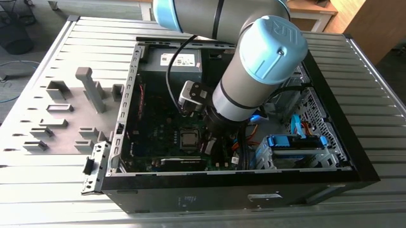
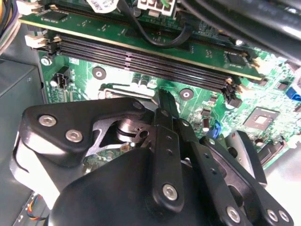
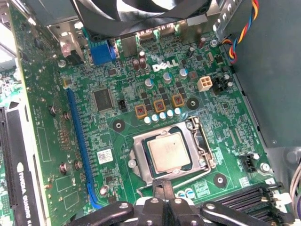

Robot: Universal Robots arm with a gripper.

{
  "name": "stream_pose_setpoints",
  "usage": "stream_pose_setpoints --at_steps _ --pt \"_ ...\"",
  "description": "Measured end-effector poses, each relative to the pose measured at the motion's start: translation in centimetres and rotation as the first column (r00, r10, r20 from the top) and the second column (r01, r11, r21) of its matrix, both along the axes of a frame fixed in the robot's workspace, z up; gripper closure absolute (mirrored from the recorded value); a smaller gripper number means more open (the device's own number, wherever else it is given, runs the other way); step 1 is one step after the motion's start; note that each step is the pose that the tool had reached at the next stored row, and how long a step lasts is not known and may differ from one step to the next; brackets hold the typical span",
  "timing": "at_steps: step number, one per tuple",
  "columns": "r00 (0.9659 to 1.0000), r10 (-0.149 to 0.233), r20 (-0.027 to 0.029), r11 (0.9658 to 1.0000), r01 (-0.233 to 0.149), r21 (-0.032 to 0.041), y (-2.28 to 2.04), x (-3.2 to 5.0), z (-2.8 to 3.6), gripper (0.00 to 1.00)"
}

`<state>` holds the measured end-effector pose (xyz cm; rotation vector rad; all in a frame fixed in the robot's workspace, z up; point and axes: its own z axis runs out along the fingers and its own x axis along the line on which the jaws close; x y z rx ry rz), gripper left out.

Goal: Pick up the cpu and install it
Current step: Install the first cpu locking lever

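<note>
While the arm (image 1: 254, 80) reaches steeply down into the open computer case (image 1: 330, 156) on the counter (image 1: 57, 161), its wrist sits low over the green motherboard (image 3: 122, 136). One cpu (image 3: 168, 150) is visible, lying flat in its socket (image 3: 141, 162) with the metal frame around it; in the exterior view it lies between the wrist and the case's near edge (image 1: 188, 137). The jaws (image 3: 163, 186) hang just beside the socket, apart from the cpu, holding nothing. They look fully shut. Two dark memory slots (image 2: 141, 59) run side by side.
</note>
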<state>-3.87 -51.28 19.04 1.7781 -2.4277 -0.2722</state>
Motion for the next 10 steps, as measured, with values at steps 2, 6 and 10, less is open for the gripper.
stream_pose_setpoints --at_steps 2,6,10 --pt "1.0000 0.000 0.0003 1.0000 0.000 -0.0001 -0.09 0.04 -0.06 0.89" --pt "1.0000 0.000 0.0001 1.0000 0.000 -0.0001 -0.17 0.04 -0.23 0.89" --pt "1.0000 0.000 -0.0001 1.0000 0.000 -0.0002 -0.20 0.10 -0.42 0.89"
